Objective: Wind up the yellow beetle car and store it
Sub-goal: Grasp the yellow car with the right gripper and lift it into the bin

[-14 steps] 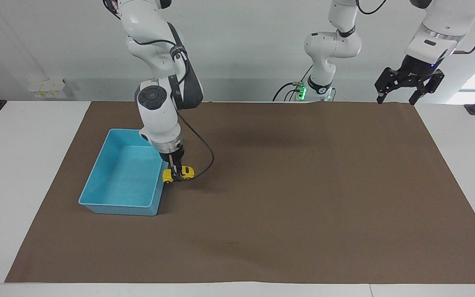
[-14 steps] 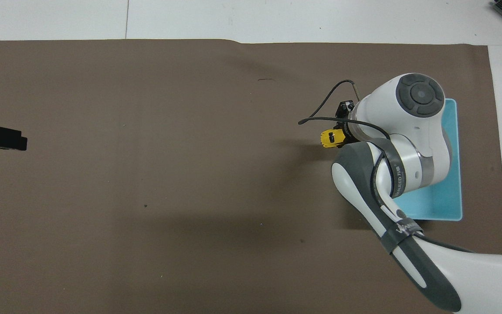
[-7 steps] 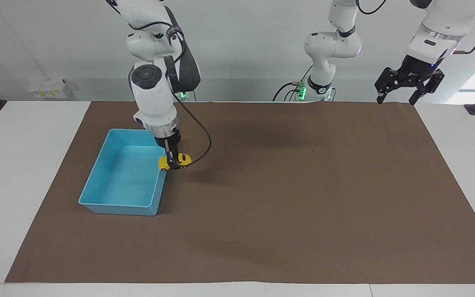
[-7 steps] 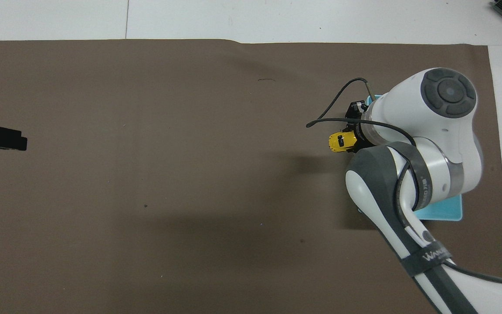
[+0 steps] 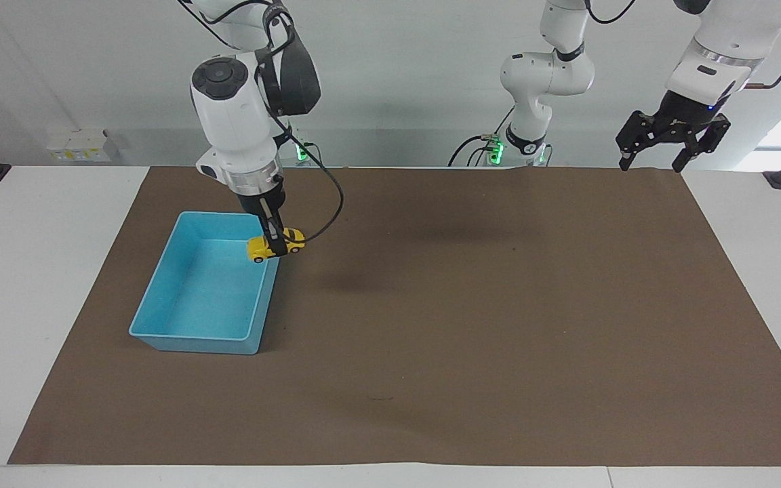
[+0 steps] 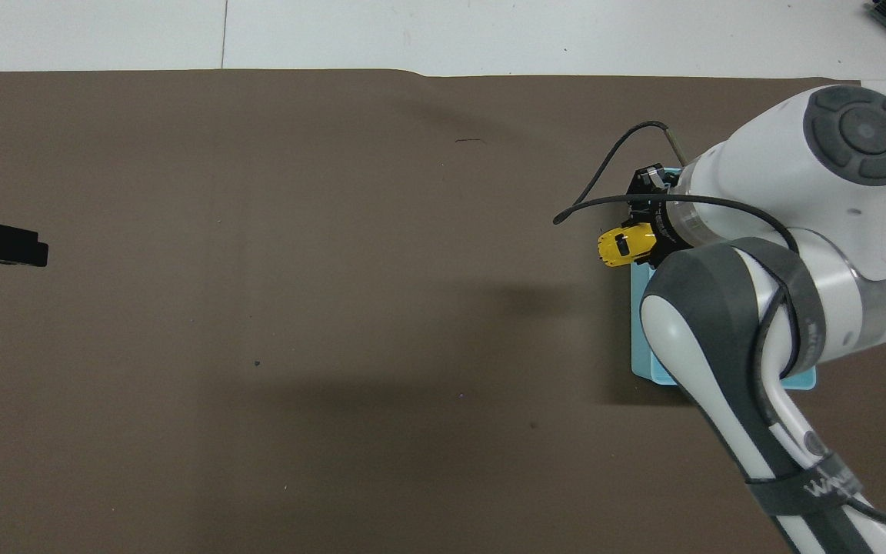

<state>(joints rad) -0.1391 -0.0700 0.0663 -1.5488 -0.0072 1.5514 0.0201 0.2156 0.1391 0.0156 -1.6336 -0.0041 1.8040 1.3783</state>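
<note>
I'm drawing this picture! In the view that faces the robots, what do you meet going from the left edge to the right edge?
blue bin → yellow beetle car, held up by the right gripper over the bin's edge → brown mat → left gripper, waiting up high.

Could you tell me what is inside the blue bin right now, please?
The blue bin shows only its bare floor. The right gripper holds the yellow beetle car over its rim.

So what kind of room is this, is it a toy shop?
Probably a robot lab, not a shop. Three white robot arms stand at a plain table with a brown mat. The right gripper holds a yellow beetle car over a blue bin; the left gripper waits.
</note>
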